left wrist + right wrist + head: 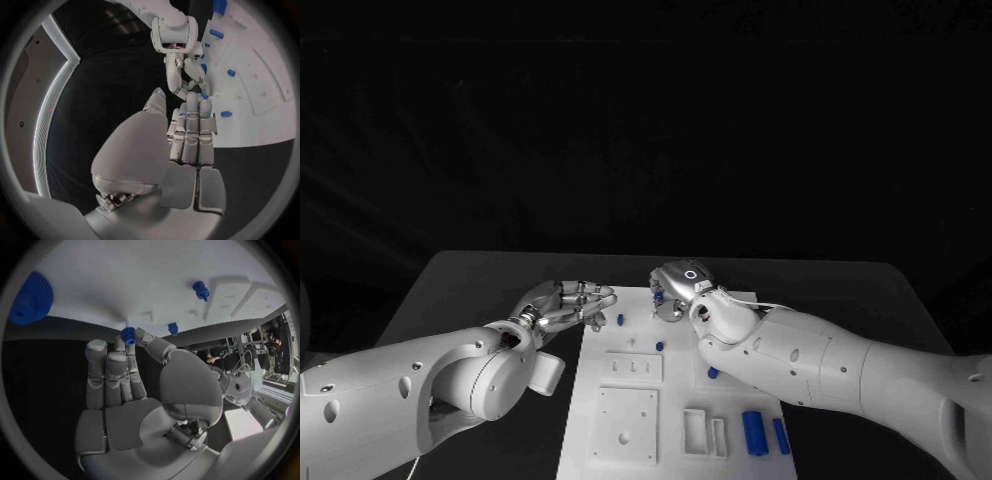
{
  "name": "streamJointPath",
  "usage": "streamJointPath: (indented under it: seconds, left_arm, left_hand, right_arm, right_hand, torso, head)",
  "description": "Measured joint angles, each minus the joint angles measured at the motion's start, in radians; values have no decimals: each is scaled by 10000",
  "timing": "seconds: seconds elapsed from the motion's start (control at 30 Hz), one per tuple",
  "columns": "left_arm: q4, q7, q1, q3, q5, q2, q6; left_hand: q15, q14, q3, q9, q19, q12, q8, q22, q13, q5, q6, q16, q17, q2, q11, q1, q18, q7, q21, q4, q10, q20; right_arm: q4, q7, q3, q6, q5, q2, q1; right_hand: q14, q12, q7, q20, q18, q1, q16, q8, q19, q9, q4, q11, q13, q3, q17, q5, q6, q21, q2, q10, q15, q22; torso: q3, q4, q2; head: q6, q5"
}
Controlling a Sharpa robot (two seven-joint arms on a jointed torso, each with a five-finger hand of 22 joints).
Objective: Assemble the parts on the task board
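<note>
My right hand (134, 390) pinches a small blue gear (128, 335) at its fingertips, over the far edge of the white board (625, 385). My left hand (567, 303) hovers just beside that edge, fingers loosely curled, holding nothing.

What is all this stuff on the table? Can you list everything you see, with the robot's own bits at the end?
Table: one, black, under everything.
Task board: one, white plate, middle of the table, with raised white blocks and slots on it.
Small parts: several, blue; two long ones lie side by side at the board's near right, smaller ones stand further up the board.
Gear: one, blue, small and toothed, pinched at the right hand's fingertips at the far edge of the board.
Large gear: one, blue, on the board, seen from the right wrist.
Left hand: one, silver, fingers curled, holding nothing, over the board's far left corner.
Right hand: one, silver, holds the gear.
</note>
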Motion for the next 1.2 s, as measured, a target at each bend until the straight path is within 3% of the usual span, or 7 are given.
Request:
streamJointPath:
  seconds: [0.5,0.63,0.67,0.73,0.83,1.2]
  left_arm:
    - [-38,-6,0,0,0,37,9]
    - [-42,-8,0,0,0,39,12]
    - [-43,-8,0,0,0,40,12]
    - [-48,-10,1,0,0,40,14]
    - [-55,-13,1,0,0,42,16]
    - [-71,-22,1,0,0,51,26]
  left_hand:
    - [0,0,0,1,-14,0,0,1,1,-40,0,0,1,0,-5,0,-1,0,0,0,-1,18]
    - [0,0,0,1,-14,0,0,1,1,-40,0,0,1,0,-7,0,0,0,0,0,-3,19]
    - [0,0,0,1,-14,0,0,1,0,-40,0,0,1,0,-7,0,0,0,0,0,-3,19]
    - [0,0,0,1,-14,0,0,1,1,-40,0,0,1,0,-8,0,0,0,0,0,-3,19]
    - [0,0,0,2,-14,0,0,-8,1,-40,0,0,-8,0,-8,0,0,0,0,0,-3,20]
    - [0,0,0,-7,0,0,0,-8,1,-40,0,0,-8,-41,-9,-41,0,0,0,0,-3,36]
  right_arm:
    - [-86,135,-1,44,204,109,0]
    - [-114,151,-1,88,258,115,0]
    - [-126,153,-1,102,274,115,0]
    - [-156,162,-1,132,323,118,0]
    - [-184,170,2,171,382,122,6]
    - [-196,174,5,237,474,122,11]
  right_hand:
    - [-48,-125,63,-1,-3,11,-1,-186,1,0,31,-12,138,30,-95,17,-64,0,-65,11,47,0]
    - [-49,-231,130,0,-3,-56,40,-284,1,-16,92,-14,221,-4,-124,56,-132,0,-237,14,47,0]
    - [-49,-289,160,0,-3,-101,40,-306,1,-30,104,-105,223,-14,-138,62,-162,0,-315,105,48,0]
    - [-50,-362,190,0,-3,-112,40,-404,1,-65,152,-121,223,-54,-157,92,-271,0,-457,122,48,0]
    - [-125,-471,260,0,-3,-118,40,-458,1,-106,226,-60,218,-28,-198,102,-411,0,-588,63,47,0]
    - [-170,-528,250,0,-4,-95,39,-517,1,-117,253,-9,207,-1,-228,81,-432,0,-611,10,58,-1]
  torso:
    - [2,4,1]
    - [4,2,6]
    - [4,2,6]
    - [4,-2,8]
    - [4,-9,11]
    - [7,-10,17]
  head:
    - [-1,-2]
    - [0,-1]
    - [1,-1]
    - [5,-1]
    - [13,-1]
    - [13,-11]
